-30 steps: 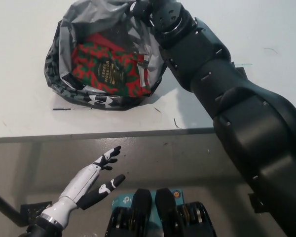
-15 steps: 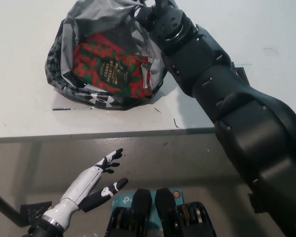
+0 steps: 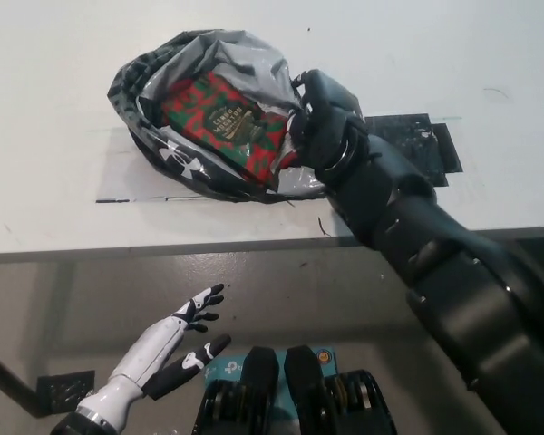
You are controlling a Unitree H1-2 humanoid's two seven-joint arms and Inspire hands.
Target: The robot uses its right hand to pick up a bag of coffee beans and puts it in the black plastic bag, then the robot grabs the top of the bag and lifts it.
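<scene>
The black plastic bag (image 3: 177, 159) lies open on the white table (image 3: 54, 109), its grey lining showing. Inside it rests the red-and-green bag of coffee beans (image 3: 222, 122), label up. My black right hand (image 3: 319, 118) is at the bag's right rim with its fingers closed on the plastic there. The rim looks bunched up under that hand. Below the table's front edge, at the lower left, my white left hand (image 3: 179, 337) rests open and holds nothing.
Black tape patches (image 3: 412, 140) are stuck on the table just right of my right hand. A thin black line (image 3: 131, 198) marks the table in front of the bag. The table's front edge (image 3: 163, 249) runs across the middle of the picture.
My right hand has come back from the bag's far rim to its right side. The bag has shifted and bunched toward that hand, and the coffee bag inside has turned with it.
</scene>
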